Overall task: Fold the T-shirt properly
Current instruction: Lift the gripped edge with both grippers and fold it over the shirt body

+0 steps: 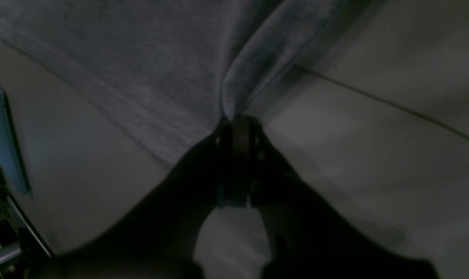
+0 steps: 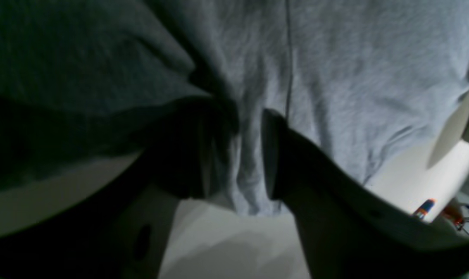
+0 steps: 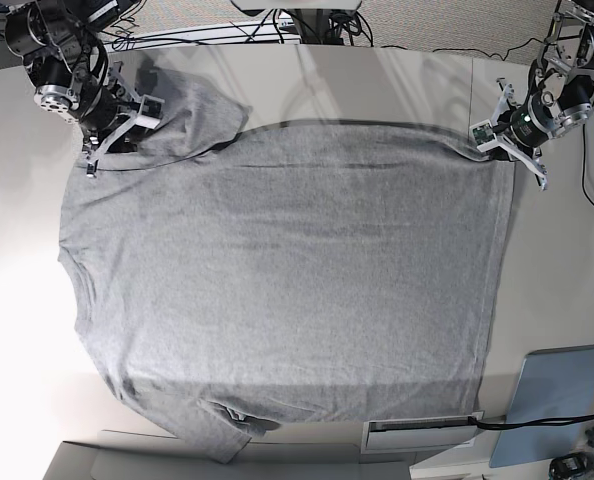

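The heather-grey T-shirt [image 3: 277, 270] lies spread on the table, plain side up, no letters showing. One sleeve [image 3: 192, 115] is at the far left and the other [image 3: 227, 430] at the near edge. My left gripper [image 3: 491, 138] is shut on the shirt's far right corner; in the left wrist view [image 1: 238, 122] the fabric [image 1: 141, 69] bunches into its closed fingertips. My right gripper [image 3: 112, 140] is closing on the far left corner; in the right wrist view [image 2: 238, 155] a fold of cloth [image 2: 354, 77] hangs between its fingers. The far edge runs slack between both grippers.
A blue-grey board [image 3: 562, 395] lies at the near right, and a white tray [image 3: 422, 435] sits just below the shirt's hem. Cables [image 3: 307, 25] run along the back edge. An orange-and-blue pen [image 2: 424, 207] lies on the table off the shirt's left side.
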Robot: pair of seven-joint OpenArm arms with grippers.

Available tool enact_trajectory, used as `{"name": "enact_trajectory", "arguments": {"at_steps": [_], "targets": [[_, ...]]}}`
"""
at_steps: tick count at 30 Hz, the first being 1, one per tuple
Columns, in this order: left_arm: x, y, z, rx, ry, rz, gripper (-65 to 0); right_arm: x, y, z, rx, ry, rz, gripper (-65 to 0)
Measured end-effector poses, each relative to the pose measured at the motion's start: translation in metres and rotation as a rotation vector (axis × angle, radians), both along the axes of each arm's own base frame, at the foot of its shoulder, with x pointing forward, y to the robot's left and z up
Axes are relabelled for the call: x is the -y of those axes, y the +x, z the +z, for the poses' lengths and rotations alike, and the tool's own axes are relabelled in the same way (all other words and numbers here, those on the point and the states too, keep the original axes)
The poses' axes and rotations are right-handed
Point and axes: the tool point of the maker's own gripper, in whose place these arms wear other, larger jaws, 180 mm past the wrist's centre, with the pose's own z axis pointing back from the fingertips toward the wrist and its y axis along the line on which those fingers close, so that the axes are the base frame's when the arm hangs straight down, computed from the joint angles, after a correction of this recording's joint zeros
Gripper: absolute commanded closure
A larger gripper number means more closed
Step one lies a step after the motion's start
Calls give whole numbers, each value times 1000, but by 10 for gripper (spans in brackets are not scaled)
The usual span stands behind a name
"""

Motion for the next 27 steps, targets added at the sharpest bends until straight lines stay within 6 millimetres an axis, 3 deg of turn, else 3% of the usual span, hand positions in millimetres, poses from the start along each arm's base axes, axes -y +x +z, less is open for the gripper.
{"name": "enact_trajectory", "arguments": {"at_steps": [12, 14, 16, 23, 27], "targets": [[0, 0, 0, 0, 0, 0, 0, 9, 16, -6, 14, 66, -57, -216], [0, 0, 0, 0, 0, 0, 0, 10, 16, -7, 12, 66, -58, -137], [0, 0, 0, 0, 0, 0, 0, 9, 13, -9, 0, 66, -59, 0], [2, -3, 1, -15, -38, 28, 0, 26, 11, -7, -26, -9, -184, 0], [-5, -17, 2, -45, -23, 14, 0, 35, -16, 2, -105, -96, -169, 0]]}}
